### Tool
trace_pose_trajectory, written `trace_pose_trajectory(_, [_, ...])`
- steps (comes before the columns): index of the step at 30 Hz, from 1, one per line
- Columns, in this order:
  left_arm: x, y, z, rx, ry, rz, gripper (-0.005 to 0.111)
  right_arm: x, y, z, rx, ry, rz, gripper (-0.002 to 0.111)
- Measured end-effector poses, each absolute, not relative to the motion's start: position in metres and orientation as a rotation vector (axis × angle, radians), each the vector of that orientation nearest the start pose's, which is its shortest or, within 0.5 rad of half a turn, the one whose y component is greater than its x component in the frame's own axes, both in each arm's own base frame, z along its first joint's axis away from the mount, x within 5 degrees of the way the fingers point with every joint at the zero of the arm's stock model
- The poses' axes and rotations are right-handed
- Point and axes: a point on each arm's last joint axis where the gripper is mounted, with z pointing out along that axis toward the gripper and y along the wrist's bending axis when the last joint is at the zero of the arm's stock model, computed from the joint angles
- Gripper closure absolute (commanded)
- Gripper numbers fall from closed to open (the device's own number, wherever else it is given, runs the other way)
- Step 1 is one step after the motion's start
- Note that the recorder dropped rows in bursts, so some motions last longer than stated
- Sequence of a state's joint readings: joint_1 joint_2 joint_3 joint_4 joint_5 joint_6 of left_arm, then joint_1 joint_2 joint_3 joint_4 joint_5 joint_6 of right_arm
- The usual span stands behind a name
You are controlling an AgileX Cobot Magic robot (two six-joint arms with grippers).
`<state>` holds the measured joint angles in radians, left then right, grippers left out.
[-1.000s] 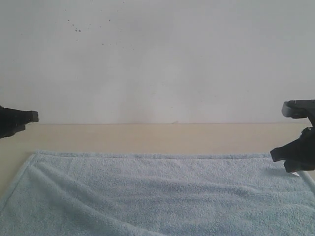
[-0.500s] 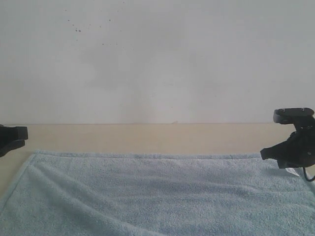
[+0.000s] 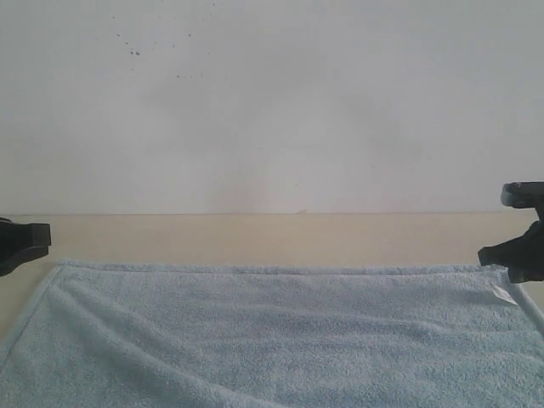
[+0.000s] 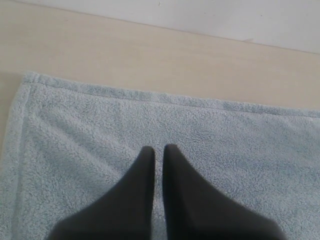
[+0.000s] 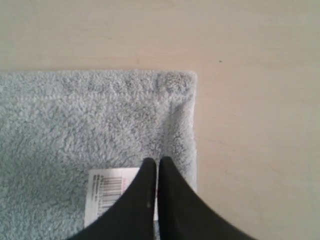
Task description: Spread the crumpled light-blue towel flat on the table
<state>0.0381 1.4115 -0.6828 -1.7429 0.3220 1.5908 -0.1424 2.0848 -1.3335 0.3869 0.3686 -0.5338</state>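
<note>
1. My left gripper [image 4: 159, 150] is up over the large pale light-blue fluffy terry towel [image 3: 272, 331], just inside its far left corner. The fingers are pinched to a thin slit with nothing between them.
2. My right gripper [image 5: 157, 162] is also closed to a hairline and empty. Its tips hang over the small white barcode-printed fabric tag [image 5: 112, 192], which sits just inside the towel's far right corner.
3. The towel lies on the plain smooth pale beige table [image 3: 255, 238]. Its far hem runs straight and both far corners are squared out, with bare table showing beyond that hem and past the right edge.
4. It isn't quite flat: in the exterior view a soft ridge runs slantwise across the nearer part of the towel. The near edge is out of frame, so I cannot tell how it lies.
5. I judge the towel to be light, limp and soft, with no stiffness at all. It should fold wherever I let it sag, and its fluffy pile will likely drag on the table rather than glide.
6. The best hold, I reckon, is the stitched hem border at the corners, where the cloth is firmer and thinner. A pinch there should not slip, and pulling the two sides apart would ease out that ridge.
</note>
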Motion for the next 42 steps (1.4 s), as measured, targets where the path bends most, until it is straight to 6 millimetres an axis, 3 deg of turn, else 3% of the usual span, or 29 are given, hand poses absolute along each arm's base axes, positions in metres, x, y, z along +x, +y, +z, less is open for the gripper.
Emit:
trace_pose_trajectory(12, [0.280,-0.021,0.229,-0.004,2.142,-0.443,0.101,0.430,-0.050,0.121,-0.113,2.597,0.046,0.107])
trace_pose_trajectory(18, [0.280,-0.021,0.229,0.003,2.142,-0.439,0.101,0.445,-0.050,0.129,-0.131,2.585,0.063,0.107])
trace_pose_trajectory(24, [0.280,-0.021,0.229,0.003,2.142,-0.439,0.101,0.451,-0.043,0.111,-0.174,2.639,0.089,0.107])
trace_pose_trajectory(32, [0.280,-0.021,0.229,0.004,2.142,-0.438,0.101,0.459,-0.042,0.106,-0.137,2.614,0.080,0.107])
trace_pose_trajectory(42, [0.280,-0.021,0.229,0.007,2.141,-0.442,0.101,0.475,-0.073,0.103,-0.041,2.607,0.055,0.107])
